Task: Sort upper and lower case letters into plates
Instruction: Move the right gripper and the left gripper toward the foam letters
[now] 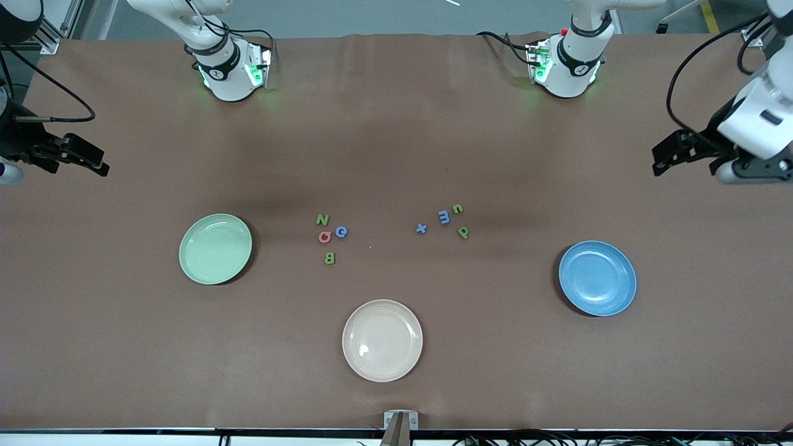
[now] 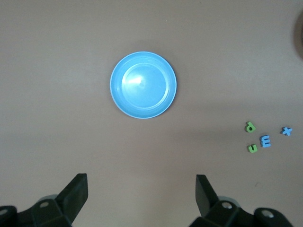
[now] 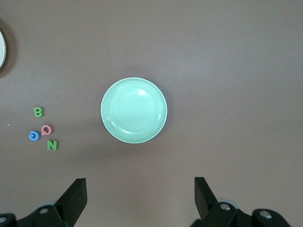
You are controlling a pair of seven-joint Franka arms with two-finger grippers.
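From the front, your capital letters (image 1: pixel 329 236) and small letters (image 1: pixel 443 220) sit in two clusters between the green plate (image 1: pixel 215 248) and blue plate (image 1: pixel 597 278). Left wrist view: left gripper (image 2: pixel 142 194), jaws apart, over bare table. Right wrist view: right gripper (image 3: pixel 140 196) likewise. Descend squarely on one letter, avoiding neighbours.

Eight letters (image 1: pixel 384 227) lie flat in two clusters between pale green plate (image 1: pixel 215 249) and blue plate (image 1: pixel 597 278).
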